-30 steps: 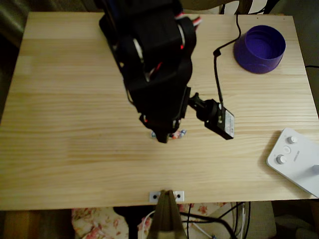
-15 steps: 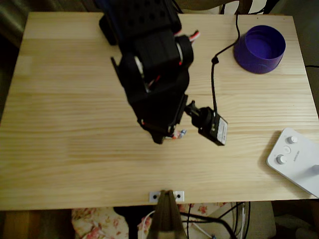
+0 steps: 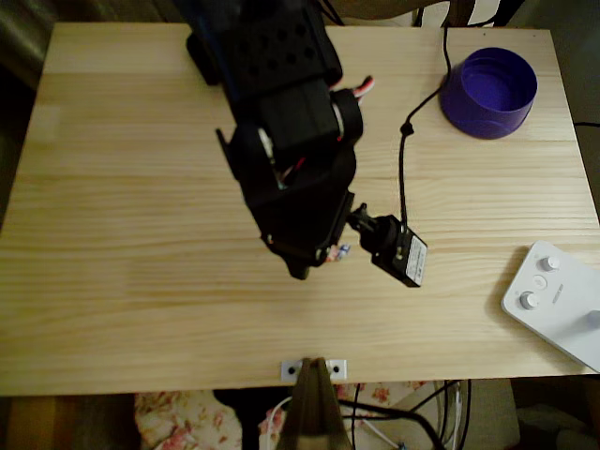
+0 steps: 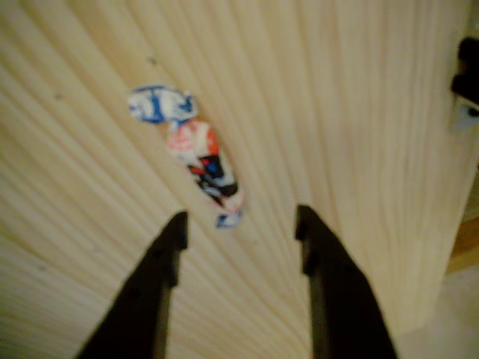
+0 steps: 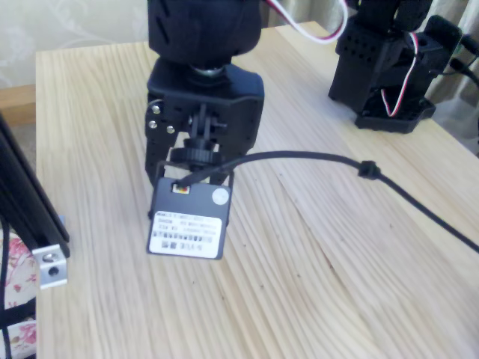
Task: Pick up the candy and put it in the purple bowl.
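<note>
Candy [image 4: 196, 157] flat on table [image 3: 141, 281], just ahead of gripper [image 4: 239, 228], offset toward left finger [image 4: 161, 277]. Long axis diagonal, upper-left to lower-right, wrist view. Jaws apart, holding nothing. Bowl [image 3: 488, 92] well apart, far right corner overhead.

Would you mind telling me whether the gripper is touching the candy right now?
Apart. In the wrist view the open gripper frames the candy's lower end, with bare table visible between each finger and the wrapper.
</note>
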